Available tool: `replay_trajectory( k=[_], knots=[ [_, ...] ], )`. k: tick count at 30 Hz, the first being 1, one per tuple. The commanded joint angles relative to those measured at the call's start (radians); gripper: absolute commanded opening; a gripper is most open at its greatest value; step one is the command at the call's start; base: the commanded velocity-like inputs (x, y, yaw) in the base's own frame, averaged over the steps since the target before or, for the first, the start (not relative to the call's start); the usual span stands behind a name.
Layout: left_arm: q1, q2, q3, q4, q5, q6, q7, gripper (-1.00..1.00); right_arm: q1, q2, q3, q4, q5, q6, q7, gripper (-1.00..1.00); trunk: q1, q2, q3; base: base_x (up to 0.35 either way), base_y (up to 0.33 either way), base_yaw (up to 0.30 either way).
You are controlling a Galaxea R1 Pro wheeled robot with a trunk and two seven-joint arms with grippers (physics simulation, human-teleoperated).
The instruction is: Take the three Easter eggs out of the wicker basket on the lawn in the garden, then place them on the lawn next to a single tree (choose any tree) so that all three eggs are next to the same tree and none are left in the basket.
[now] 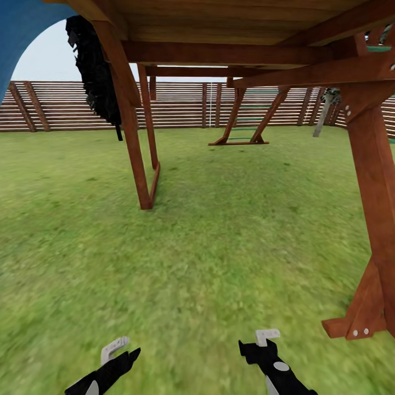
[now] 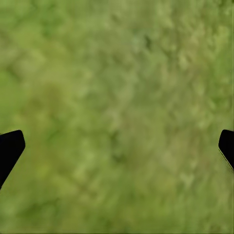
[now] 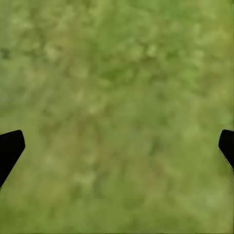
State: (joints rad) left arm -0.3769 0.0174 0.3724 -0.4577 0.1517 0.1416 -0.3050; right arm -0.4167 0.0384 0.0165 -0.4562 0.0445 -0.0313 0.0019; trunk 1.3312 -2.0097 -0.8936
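The lawn [image 1: 219, 236] spreads ahead of me as short green grass up to the garden's brown slat fence [image 1: 60, 104]. The Easter eggs and the wicker basket are out of view. My left gripper [image 1: 118, 352] hangs low at the near left, and its wrist view shows it open [image 2: 117, 151] over bare grass, black fingertips [image 2: 9, 148] far apart. My right gripper [image 1: 257, 341] hangs at the near right, likewise open [image 3: 117, 151] above grass with nothing between its fingers.
I stand under a wooden play structure whose deck [image 1: 230, 22] is overhead. A thick red-brown post with a foot brace [image 1: 373, 219] rises close on the right, and a slanted leg frame [image 1: 140, 159] stands ahead left. A dark, thin black tree [image 1: 96, 71] and a ladder frame [image 1: 247, 123] lie farther back.
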Motion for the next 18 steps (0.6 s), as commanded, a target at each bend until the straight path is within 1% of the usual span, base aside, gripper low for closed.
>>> replay_trajectory(
  k=[1,18],
  knots=[
    [0.0,0.0,0.005,-0.001,0.01,0.01,-0.005,1.0,-0.001,0.0,0.0,0.001,0.005,-0.003,0.0,1.0,0.0,0.0,-0.001,0.317,0.0,0.0],
    [0.0,0.0,0.005,-0.001,0.006,0.0,-0.002,1.0,-0.001,0.0,-0.001,0.001,0.005,-0.004,0.0,1.0,0.0,0.0,-0.001,0.316,0.0,0.0]
  ],
)
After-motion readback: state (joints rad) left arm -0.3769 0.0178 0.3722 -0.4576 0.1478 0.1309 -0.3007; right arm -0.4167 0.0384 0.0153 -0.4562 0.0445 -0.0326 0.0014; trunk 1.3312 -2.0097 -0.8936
